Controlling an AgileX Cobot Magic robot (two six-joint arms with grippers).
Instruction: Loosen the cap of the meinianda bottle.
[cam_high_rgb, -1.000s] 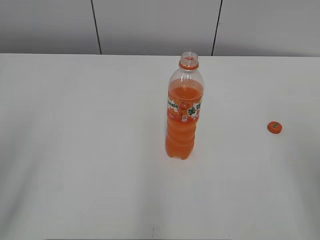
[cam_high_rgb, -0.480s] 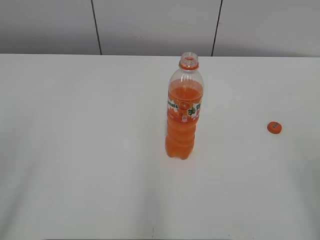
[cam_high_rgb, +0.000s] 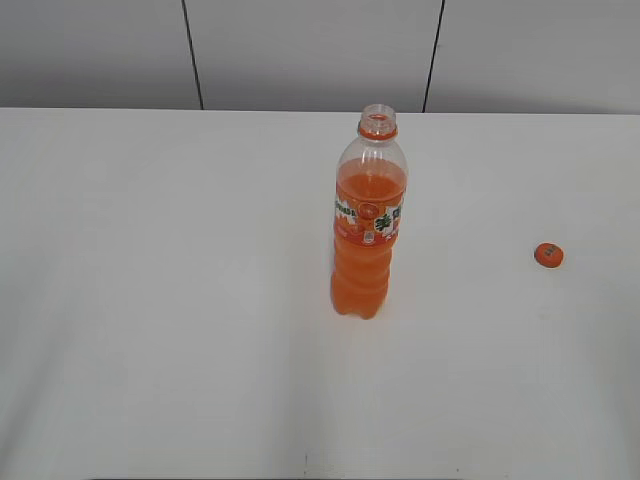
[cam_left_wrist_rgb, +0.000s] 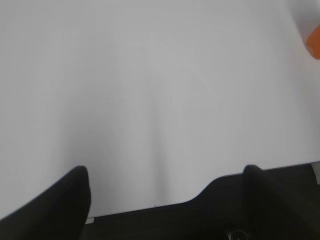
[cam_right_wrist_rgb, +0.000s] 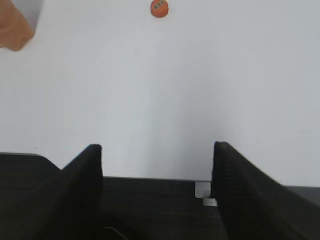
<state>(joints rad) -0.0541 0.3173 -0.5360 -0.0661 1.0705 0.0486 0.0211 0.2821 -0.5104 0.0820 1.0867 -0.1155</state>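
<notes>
Both grippers, left (cam_left_wrist_rgb: 165, 200) and right (cam_right_wrist_rgb: 157, 165), stood open and empty near the table (cam_high_rgb: 150, 300) edge, well short of the bottle (cam_high_rgb: 368, 225), whose cap (cam_high_rgb: 549, 254) lay far to its right, so any bump could spill the uncapped drink.

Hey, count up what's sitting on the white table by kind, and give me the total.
Bottle: 1, the meinianda bottle, upright and uncapped
Cap: 1, the cap, lying loose to the bottle's right
Total: 2
</notes>
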